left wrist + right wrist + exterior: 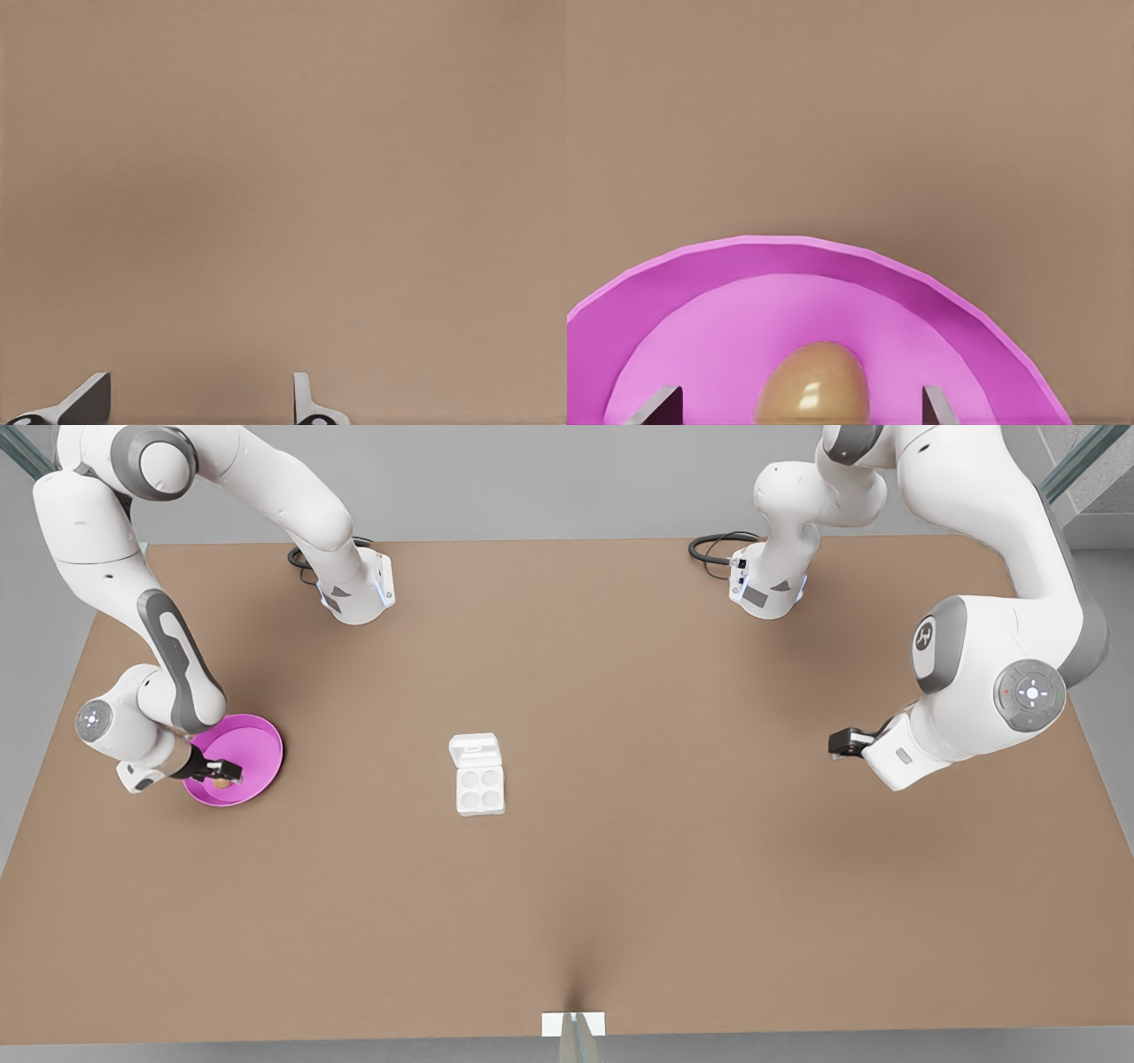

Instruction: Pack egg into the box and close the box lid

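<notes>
right hand (221,772) hangs over the plate (261,737), fingers spread either side of the egg (812,385); left hand (840,742) waits released, far from the box (478,775).

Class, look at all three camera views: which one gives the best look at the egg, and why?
The right wrist view. There the egg sits large on the pink plate, between the open right pincer's fingers. In the front view the egg is a tiny speck under that pincer. The left wrist view looks at bare table.
</notes>
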Tool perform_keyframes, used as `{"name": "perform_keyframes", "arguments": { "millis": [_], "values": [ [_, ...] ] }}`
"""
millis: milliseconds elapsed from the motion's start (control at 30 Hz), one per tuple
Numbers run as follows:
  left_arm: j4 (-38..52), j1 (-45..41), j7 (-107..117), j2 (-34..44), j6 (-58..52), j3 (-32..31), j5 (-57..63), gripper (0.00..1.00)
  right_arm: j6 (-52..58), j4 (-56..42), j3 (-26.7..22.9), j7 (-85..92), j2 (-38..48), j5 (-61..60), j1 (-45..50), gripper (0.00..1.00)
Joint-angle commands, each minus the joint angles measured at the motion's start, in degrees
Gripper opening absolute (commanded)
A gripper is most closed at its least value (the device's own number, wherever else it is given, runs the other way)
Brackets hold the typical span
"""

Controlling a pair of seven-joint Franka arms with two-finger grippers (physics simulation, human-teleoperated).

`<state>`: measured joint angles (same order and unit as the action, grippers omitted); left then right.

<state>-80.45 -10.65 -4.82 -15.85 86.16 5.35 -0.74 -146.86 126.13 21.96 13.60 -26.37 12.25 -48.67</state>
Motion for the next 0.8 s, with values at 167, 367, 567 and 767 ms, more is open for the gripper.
{"name": "perform_keyframes", "arguments": {
  "millis": [167, 367, 567, 767],
  "values": [
    [0.03, 0.01, -0.10, 0.03, 0.68, 0.01, 0.04, 1.00, -0.45, -0.44, 0.01, 0.28, -1.67, 0.14, 0.33, 1.00],
    [-0.06, 0.10, -0.19, -0.41, 1.20, 0.01, 0.04, 1.00, 1.22, -0.79, 0.10, 0.28, -2.28, 0.06, 0.16, 0.48],
    [-0.06, 0.28, -0.11, -0.59, 1.73, 0.19, 0.04, 1.00, 2.01, -0.97, 0.28, 0.11, -2.20, 0.05, 0.25, 0.44],
    [-0.06, 0.28, -0.19, -0.85, 1.73, 0.19, 0.04, 1.00, 17.82, -6.59, 7.39, -2.00, 0.00, -0.38, -2.74, 0.43]
  ]
}}
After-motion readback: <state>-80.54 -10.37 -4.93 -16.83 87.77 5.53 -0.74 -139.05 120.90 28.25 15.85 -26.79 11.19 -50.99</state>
